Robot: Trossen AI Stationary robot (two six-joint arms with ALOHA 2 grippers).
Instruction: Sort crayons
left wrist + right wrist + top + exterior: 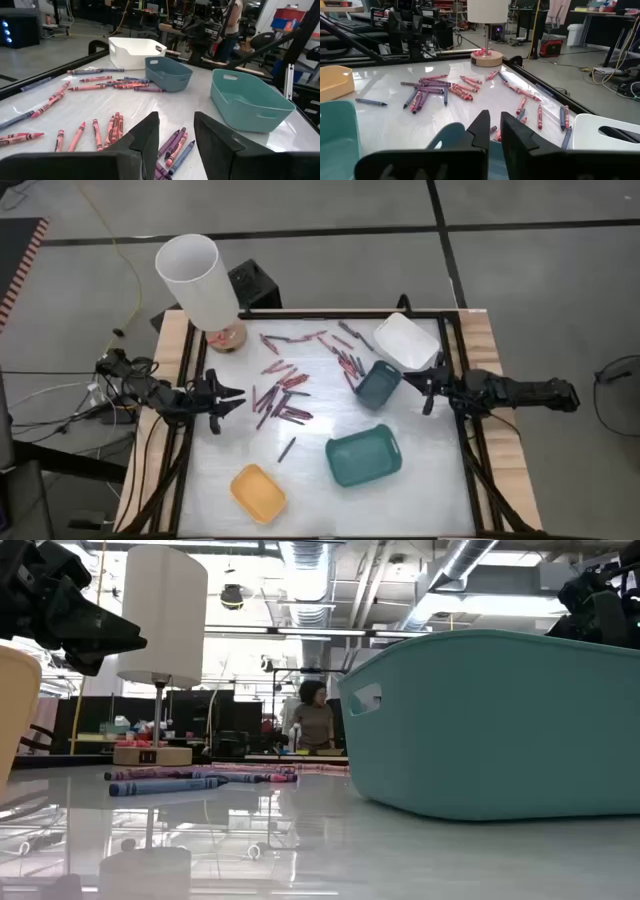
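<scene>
while the crayons (290, 385) are lying spread over the middle of the table (310, 480), the left gripper (232, 401) is hovering beside them, holding nothing, fingers partly apart. the right gripper (425, 389) is hanging empty by the small teal tray (378, 384), fingers nearly together.

No text, label, brand, number or sign can be read anywhere; the wrappers of the crayons (116, 128) carry dark markings, but these are too small to make out.
</scene>
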